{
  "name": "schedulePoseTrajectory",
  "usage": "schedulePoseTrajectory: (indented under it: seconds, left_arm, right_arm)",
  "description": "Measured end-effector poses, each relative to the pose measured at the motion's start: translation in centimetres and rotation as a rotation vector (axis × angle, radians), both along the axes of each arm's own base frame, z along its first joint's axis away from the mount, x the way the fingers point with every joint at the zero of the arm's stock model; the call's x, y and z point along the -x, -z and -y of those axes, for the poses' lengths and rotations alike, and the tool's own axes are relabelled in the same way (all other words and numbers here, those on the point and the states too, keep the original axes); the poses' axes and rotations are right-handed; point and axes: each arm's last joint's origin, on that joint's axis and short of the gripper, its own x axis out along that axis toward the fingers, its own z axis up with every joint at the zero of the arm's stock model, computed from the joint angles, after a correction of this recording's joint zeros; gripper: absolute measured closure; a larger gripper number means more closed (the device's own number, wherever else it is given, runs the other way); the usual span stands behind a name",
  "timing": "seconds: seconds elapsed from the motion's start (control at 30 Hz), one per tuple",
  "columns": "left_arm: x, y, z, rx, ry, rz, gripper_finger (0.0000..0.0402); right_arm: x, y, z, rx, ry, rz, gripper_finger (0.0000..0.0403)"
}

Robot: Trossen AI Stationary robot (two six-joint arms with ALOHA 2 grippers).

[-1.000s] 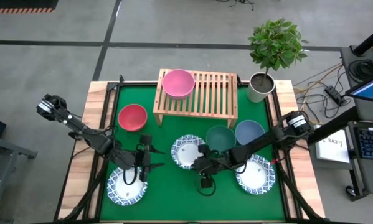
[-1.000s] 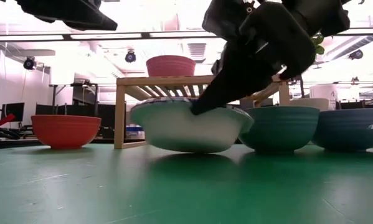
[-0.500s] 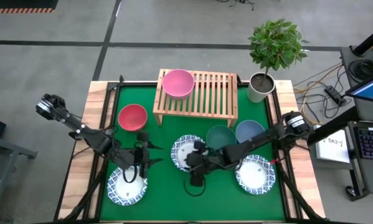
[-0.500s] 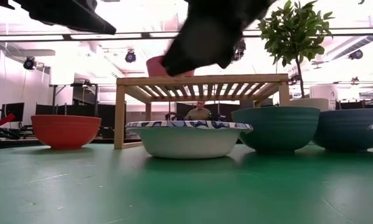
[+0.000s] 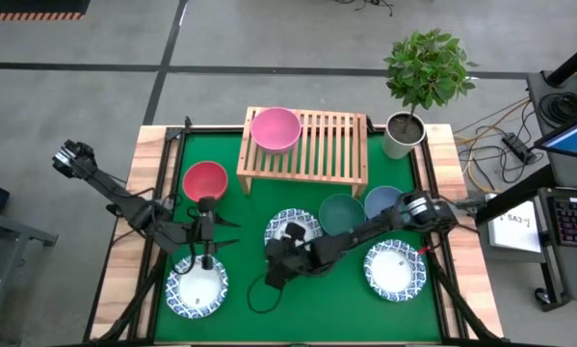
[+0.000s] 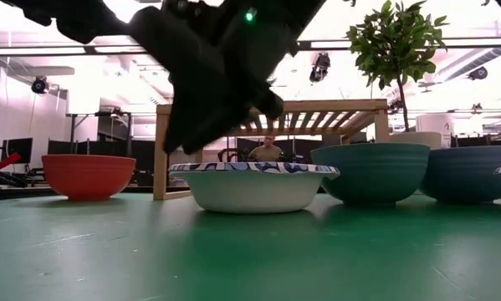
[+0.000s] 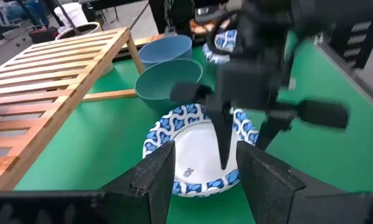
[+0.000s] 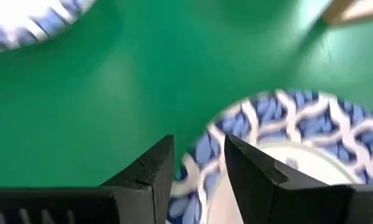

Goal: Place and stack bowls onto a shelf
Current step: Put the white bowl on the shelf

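Note:
The light-wood shelf (image 5: 312,145) stands at the table's far side, with the pink bowl (image 5: 275,128) on its left end. The red bowl (image 5: 204,180), teal bowl (image 5: 341,214) and blue bowl (image 5: 384,204) sit on the green mat. Three white bowls with blue rims show: middle (image 5: 291,231), left (image 5: 196,287) and right (image 5: 395,269). My right gripper (image 8: 198,162) is open just above the middle bowl's (image 8: 286,155) near-left rim. My left gripper (image 7: 205,180) is open above the mat between the red bowl and the left white bowl, facing the middle bowl (image 7: 195,149).
A grey pot with a small tree (image 5: 404,135) stands at the far right corner beside the shelf. The teal and blue bowls crowd the middle bowl's right side. Green mat lies bare along the near edge between the left and right white bowls.
My right gripper was at the middle white bowl's rim with the bowl tipped up. It has come off the bowl, risen and moved toward the table's left. The bowl now sits flat on the mat. My left gripper has drifted toward the far edge.

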Motion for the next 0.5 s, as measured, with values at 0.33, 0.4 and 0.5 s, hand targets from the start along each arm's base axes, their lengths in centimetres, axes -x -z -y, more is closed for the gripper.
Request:
schedulePoseTrajectory:
  seconds: [0.33,0.4,0.5]
  left_arm:
    - [1.2,-0.1,-0.8,0.048,-0.006,0.037,0.0256]
    - [1.2,-0.1,-0.8,0.049,-0.005,0.038,0.0256]
    - [1.2,-0.1,-0.8,0.047,-0.005,0.037,0.0256]
  right_arm:
    - [-1.3,1.5,0.1,0.04,0.069,-0.076,0.0276]
    - [-1.2,1.5,0.1,0.043,0.07,-0.084,0.0283]
    - [-1.1,1.2,0.2,0.046,0.067,-0.086,0.0299]
